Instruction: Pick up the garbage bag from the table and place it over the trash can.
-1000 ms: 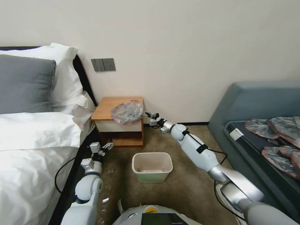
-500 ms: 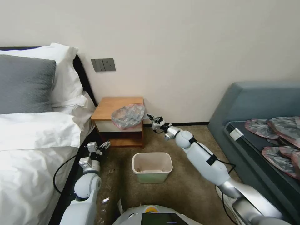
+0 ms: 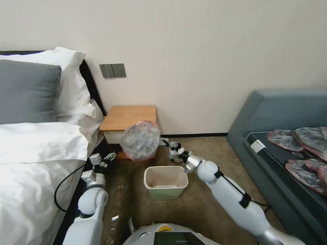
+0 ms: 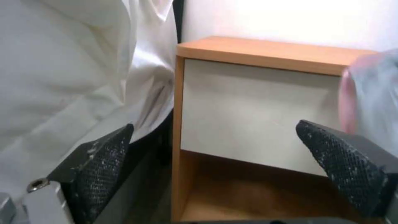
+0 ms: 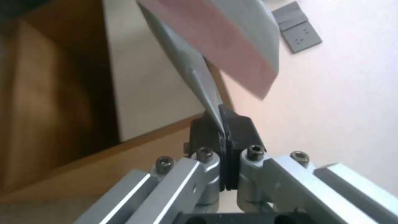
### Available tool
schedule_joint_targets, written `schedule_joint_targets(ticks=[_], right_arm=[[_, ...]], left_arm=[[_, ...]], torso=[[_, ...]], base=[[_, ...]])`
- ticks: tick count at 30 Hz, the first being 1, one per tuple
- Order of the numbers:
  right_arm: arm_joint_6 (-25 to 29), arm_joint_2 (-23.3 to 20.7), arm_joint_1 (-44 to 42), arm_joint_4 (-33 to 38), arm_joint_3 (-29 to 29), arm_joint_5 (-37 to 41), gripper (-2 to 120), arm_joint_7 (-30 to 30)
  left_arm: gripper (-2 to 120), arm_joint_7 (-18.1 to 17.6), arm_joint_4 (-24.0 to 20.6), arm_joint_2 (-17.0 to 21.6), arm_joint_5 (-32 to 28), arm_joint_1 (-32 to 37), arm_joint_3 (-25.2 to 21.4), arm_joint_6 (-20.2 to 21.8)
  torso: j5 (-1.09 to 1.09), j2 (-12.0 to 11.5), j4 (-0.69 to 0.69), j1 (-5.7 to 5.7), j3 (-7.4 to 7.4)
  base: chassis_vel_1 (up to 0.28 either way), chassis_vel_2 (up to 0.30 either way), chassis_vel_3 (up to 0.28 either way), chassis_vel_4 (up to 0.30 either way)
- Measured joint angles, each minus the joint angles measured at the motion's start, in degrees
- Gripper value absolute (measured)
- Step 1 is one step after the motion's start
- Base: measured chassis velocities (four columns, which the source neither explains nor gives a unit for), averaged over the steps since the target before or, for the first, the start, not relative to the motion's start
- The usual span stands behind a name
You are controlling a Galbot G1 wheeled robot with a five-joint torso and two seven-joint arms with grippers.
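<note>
Pick-up done, placement pending: right pincer (image 3: 169,145) is pinching the garbage bag (image 3: 140,140), hanging clear of the surface (image 3: 129,117), above and just behind the trash can (image 3: 166,182); left pincer (image 3: 106,158), spread, is idling left of the trash can.

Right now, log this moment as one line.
right pincer: shut on garbage bag | bag: off table, above-behind trash can | left pincer: open, idle

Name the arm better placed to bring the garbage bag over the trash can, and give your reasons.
Right. The right gripper is shut on the garbage bag, hanging just beyond the trash can. The left gripper is open beside the bed.
</note>
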Motion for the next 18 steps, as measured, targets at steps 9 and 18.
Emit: schedule_joint_targets(ticks=[9,18], right_arm=[[5.22,-1.85,-14.09,5.41,5.87,-4.27,0,0.83],[9.24,-3.53,-22.49,7.82,10.36,-5.98,0,1.75]], left_arm=[[100,-0.01,0.32,0.09,-0.26,-0.82,0.53,0.2],[100,-0.01,0.51,0.7,-0.26,-1.05,1.1,0.29]], torso=[[0.0,0.0,0.0,0.0,0.0],[-0.01,0.0,0.0,0.0,0.0]], base=[[0.0,0.0,0.0,0.0],[0.0,0.0,0.0,0.0]])
